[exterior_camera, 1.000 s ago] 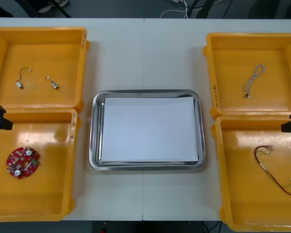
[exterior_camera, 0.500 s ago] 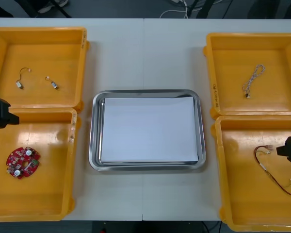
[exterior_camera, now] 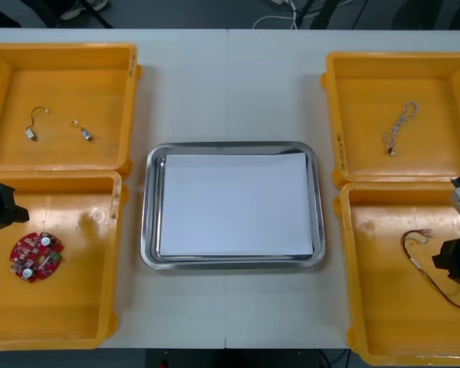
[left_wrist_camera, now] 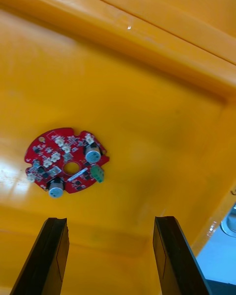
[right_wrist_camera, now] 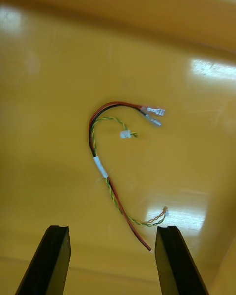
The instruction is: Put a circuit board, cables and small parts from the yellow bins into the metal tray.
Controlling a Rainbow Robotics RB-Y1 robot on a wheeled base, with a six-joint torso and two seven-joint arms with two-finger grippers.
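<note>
The left gripper (left_wrist_camera: 110, 220), fingers apart, hangs above the round red circuit board (left_wrist_camera: 66, 161) in the near-left yellow bin (exterior_camera: 69, 303): likely stiff and light, best pinched at its rim. The right gripper (right_wrist_camera: 110, 228), fingers apart, hangs above the limp red and yellow cable (right_wrist_camera: 100, 167) in the near-right yellow bin (exterior_camera: 383, 307); its taped middle suits a pinch. The metal tray (exterior_camera: 146, 222) holds neither.

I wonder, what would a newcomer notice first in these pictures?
A shiny metal tray, white inside, sits between four yellow bins. The open left tool faces a round red circuit board in the near left bin; the open right tool faces a red and yellow cable in the near right one.
</note>
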